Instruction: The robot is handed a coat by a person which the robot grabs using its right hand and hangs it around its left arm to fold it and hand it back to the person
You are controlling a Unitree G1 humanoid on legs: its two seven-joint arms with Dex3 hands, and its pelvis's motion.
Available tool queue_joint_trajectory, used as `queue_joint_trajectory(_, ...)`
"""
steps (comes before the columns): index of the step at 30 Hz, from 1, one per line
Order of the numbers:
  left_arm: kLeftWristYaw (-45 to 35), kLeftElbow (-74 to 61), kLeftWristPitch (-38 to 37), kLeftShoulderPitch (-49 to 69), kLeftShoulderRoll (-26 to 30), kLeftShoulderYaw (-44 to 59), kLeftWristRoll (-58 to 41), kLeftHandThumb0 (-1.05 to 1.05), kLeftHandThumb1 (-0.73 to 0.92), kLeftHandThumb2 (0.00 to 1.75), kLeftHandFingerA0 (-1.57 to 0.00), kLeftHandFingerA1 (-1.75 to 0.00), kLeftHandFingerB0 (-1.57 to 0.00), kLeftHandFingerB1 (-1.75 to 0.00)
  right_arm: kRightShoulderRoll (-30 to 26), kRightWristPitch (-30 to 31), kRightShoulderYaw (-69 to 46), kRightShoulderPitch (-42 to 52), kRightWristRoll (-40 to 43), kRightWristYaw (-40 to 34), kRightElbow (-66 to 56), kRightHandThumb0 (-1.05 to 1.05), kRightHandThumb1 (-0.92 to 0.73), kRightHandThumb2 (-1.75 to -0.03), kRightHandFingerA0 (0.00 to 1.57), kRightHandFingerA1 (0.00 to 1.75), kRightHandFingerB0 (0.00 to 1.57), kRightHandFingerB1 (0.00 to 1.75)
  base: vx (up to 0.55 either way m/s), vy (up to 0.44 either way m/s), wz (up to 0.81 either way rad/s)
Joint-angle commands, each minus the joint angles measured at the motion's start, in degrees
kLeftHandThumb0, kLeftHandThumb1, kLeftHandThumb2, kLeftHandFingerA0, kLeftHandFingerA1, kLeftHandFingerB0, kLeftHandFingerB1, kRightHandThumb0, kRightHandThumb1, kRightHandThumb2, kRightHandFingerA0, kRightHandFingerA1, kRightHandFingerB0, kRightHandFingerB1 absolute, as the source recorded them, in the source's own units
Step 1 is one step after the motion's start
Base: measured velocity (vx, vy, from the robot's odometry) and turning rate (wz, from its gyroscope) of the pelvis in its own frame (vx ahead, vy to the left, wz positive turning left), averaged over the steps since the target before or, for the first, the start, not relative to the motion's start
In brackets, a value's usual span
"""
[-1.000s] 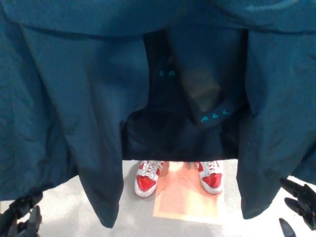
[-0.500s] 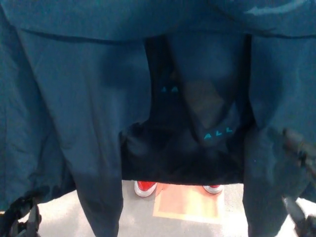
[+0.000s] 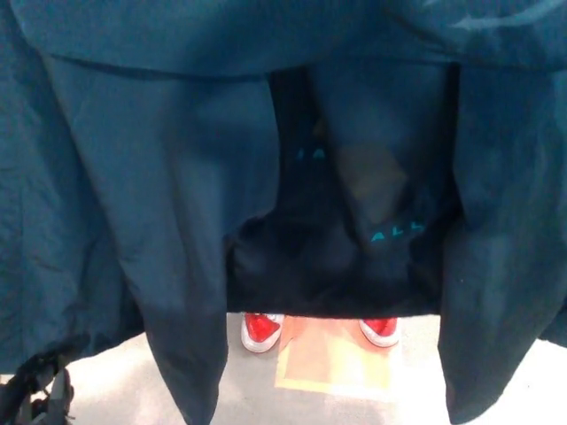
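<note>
Already the right hand has slipped out of view, so its state cannot be told. The left hand (image 3: 40, 397) sits low; open or closed, I cannot tell. The coat (image 3: 168, 195) hangs close across everything, probably mid-grab. Beyond its hem, red shoes (image 3: 262, 329) stand on the floor (image 3: 106, 390).

Under me, the pale grey smooth floor (image 3: 106, 390) shows only as a strip along the bottom of my view. A flat orange rectangular patch (image 3: 332, 367) lies on it. 2 shoes of a person stand at the patch's far end, toes toward me: 1 red-and-white sneaker (image 3: 261, 329) on grey floor against its left edge, 1 matching sneaker (image 3: 381, 330) on its right corner. Their heels are hidden.
</note>
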Motion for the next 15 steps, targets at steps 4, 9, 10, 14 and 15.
queue_joint_trajectory(4,-1.6,0.4,-1.8,2.5,1.8,0.2,-0.8,-0.84,0.83,1.11,-0.05,-0.21,-0.06,-0.22,-13.2,19.5,5.3,-27.7,-0.7,10.0,7.9,-0.91,-0.71,-1.10,0.00,0.10,0.00,0.08,0.00,0.000,0.00)
queue_joint_trajectory(9,-1.9,-0.4,0.6,3.0,0.9,1.8,-2.9,-0.82,0.79,1.07,-0.06,-0.23,-0.06,-0.25,-16.3,21.2,13.7,-37.4,-6.6,16.2,20.8,-0.89,-0.73,-1.08,0.01,0.18,0.00,0.11,0.00,0.000,0.00)
queue_joint_trajectory(10,-2.5,-0.1,-0.2,3.1,0.9,1.6,-2.8,-0.82,0.81,1.09,-0.05,-0.22,-0.05,-0.24,-16.4,20.6,15.4,-39.2,-6.7,17.6,24.3,-0.88,-0.73,-1.07,0.00,0.17,0.00,0.12,0.00,0.000,0.00)
queue_joint_trajectory(14,-3.0,-0.5,-1.1,3.5,0.4,2.3,-3.4,-0.75,0.79,1.08,-0.05,-0.26,-0.05,-0.29,-16.7,22.0,23.3,-47.7,-11.2,23.2,37.6,-0.88,-0.72,-1.06,0.00,0.16,0.00,0.09,0.00,0.000,0.00)
queue_joint_trajectory(15,-2.6,-0.7,-0.9,3.3,0.3,2.1,-3.1,-0.75,0.79,1.08,-0.04,-0.26,-0.04,-0.29,-16.7,21.3,24.9,-49.7,-12.4,24.3,41.0,-0.89,-0.72,-1.07,0.00,0.19,0.00,0.10,0.00,0.000,0.00)
